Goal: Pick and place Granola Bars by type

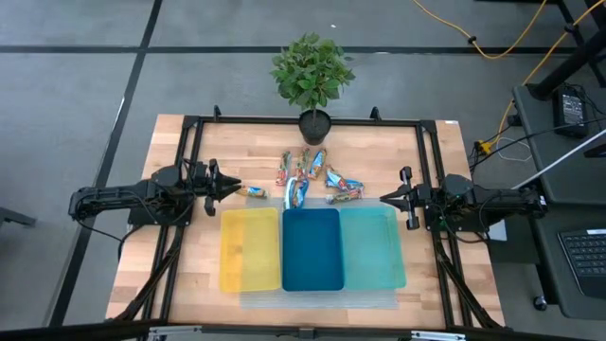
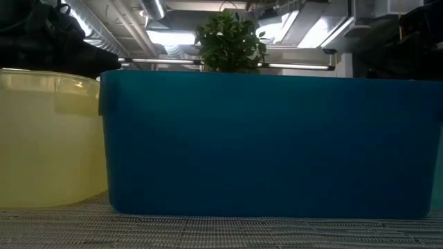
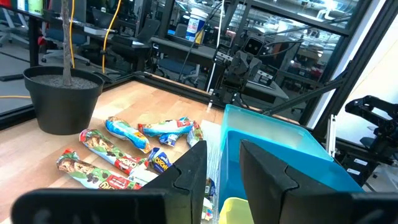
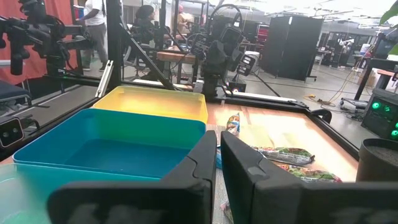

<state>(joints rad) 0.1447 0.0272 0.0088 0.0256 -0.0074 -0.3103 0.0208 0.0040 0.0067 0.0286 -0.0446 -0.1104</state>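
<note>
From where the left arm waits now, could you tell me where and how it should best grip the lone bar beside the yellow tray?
Grip the lone bar across its narrow middle, coming straight down from above. It lies flat on the table, apart from the pile, just beyond the yellow tray, so its long sides look free for the fingers. The left gripper is already next to it, probably the easier arm.

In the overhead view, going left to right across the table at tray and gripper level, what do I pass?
Left gripper → lone orange-brown shiny-wrapped granola bar by its tips → yellow rectangular plastic tray → dark blue rectangular tray → teal rectangular tray → right gripper. The clustered bars overlap, so they are left out.
</note>
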